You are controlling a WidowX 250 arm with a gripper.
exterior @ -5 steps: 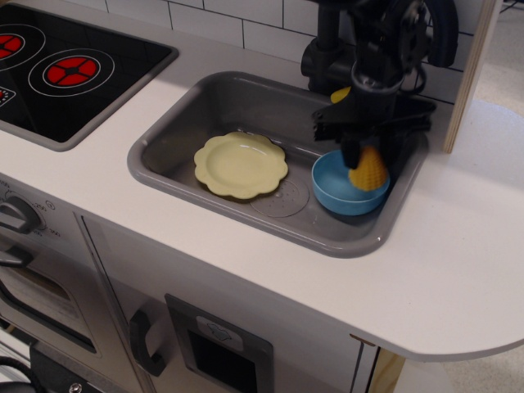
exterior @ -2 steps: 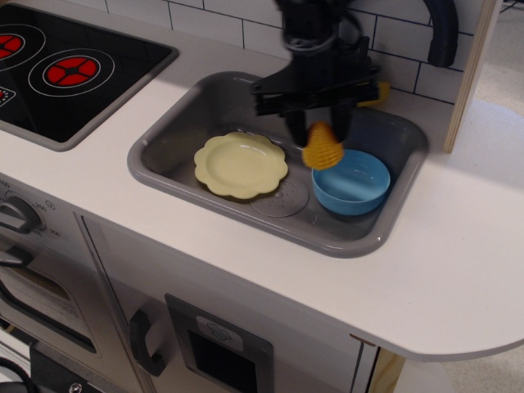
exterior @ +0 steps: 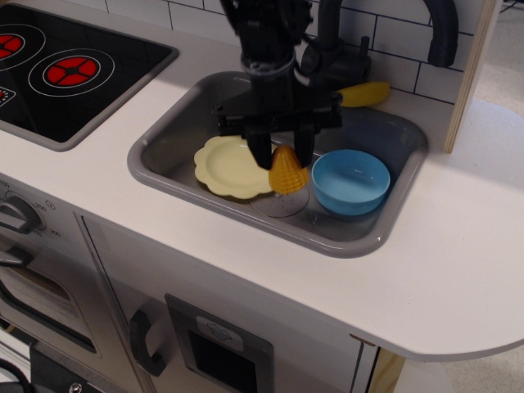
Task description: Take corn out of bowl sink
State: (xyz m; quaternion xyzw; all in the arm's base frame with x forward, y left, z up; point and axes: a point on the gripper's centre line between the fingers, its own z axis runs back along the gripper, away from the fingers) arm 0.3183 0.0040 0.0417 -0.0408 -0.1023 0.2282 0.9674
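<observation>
My gripper is shut on the yellow-orange corn and holds it over the grey sink, just above the drain mark. The corn hangs point-up between the black fingers, left of the light-blue bowl. The bowl stands empty at the sink's right end. The corn is outside the bowl, between it and the pale-yellow plate.
A smooth yellow banana-like toy lies on the sink's back rim by the black faucet. A black stove top is at the left. White counter surrounds the sink. A wooden panel stands at the right.
My gripper has lifted the corn out of the bowl and carried it left, then lowered it over the drain mark. The bowl stays in place, now empty.
</observation>
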